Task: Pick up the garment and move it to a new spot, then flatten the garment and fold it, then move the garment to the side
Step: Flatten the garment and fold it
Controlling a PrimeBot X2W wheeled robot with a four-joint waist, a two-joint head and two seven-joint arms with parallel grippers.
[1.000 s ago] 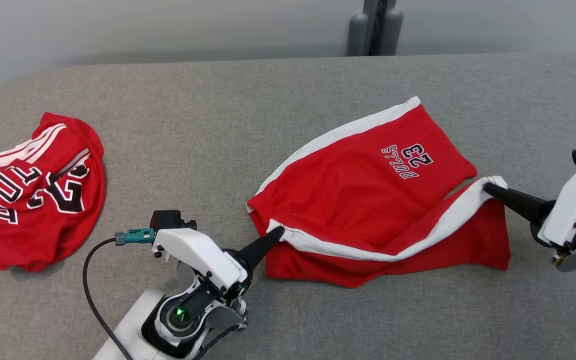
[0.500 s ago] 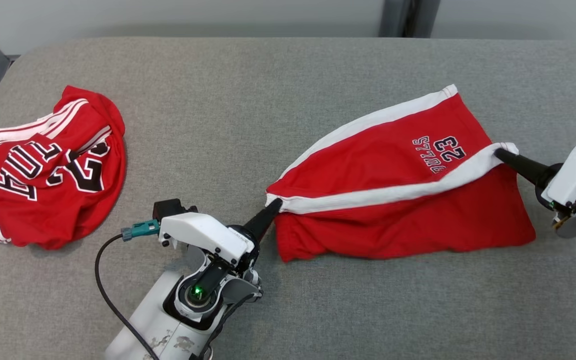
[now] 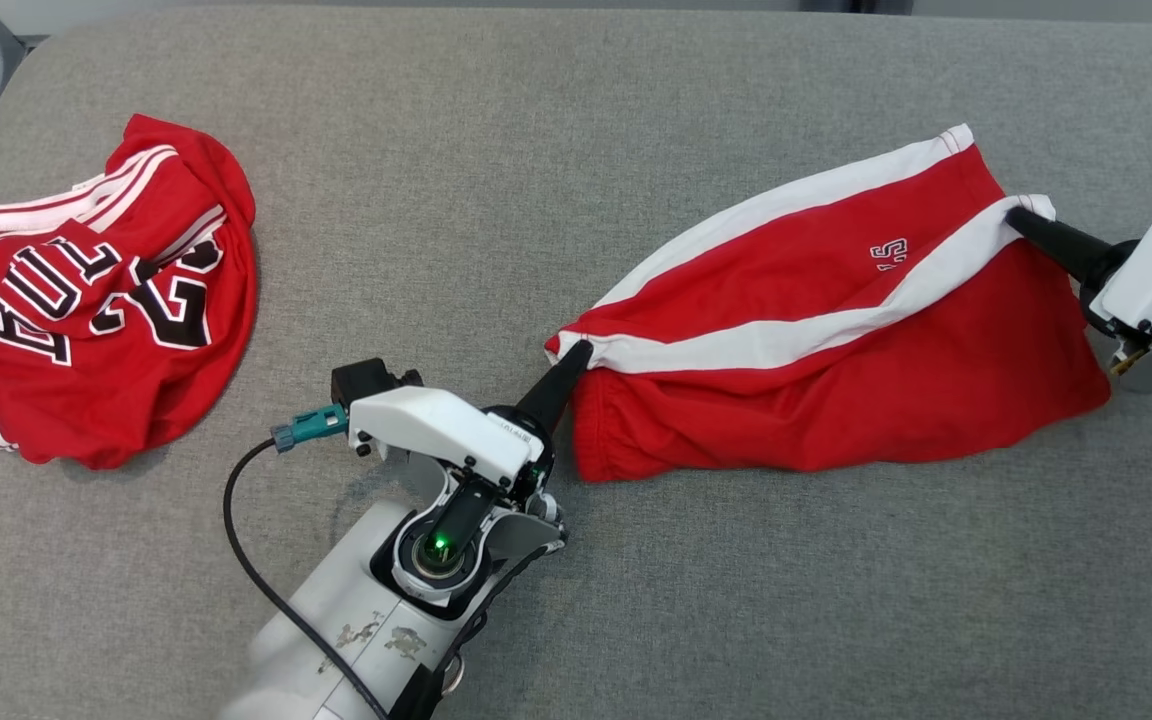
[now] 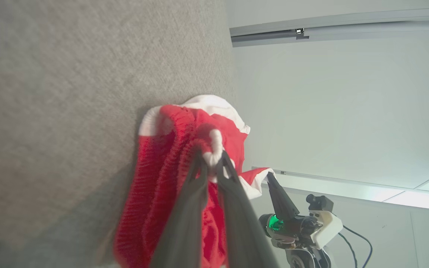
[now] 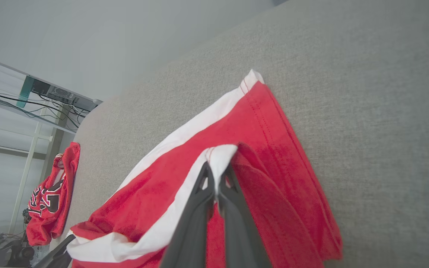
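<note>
The garment (image 3: pixel 836 360) is a pair of red shorts with white side stripes, stretched across the grey table's right half. My left gripper (image 3: pixel 576 352) is shut on the waistband's white stripe end, seen close in the left wrist view (image 4: pixel 211 163). At the far right, my right gripper (image 3: pixel 1018 215) is shut on the hem end of the same white stripe, and the right wrist view shows its tips (image 5: pixel 217 171) pinching the cloth. The near layer is lifted and pulled taut between both grippers, folding over the far leg. Most of the printed lettering (image 3: pixel 891 252) is covered.
A second red jersey (image 3: pixel 86 300) with black and white lettering lies crumpled at the table's left, also visible in the right wrist view as a jersey (image 5: pixel 48 197). Grey cloth table (image 3: pixel 496 180) stretches between the two garments and along the front.
Both grippers have carried the near white-striped edge up and away over the shorts, covering most of the print. The camera has also tilted down, shifting the whole picture.
</note>
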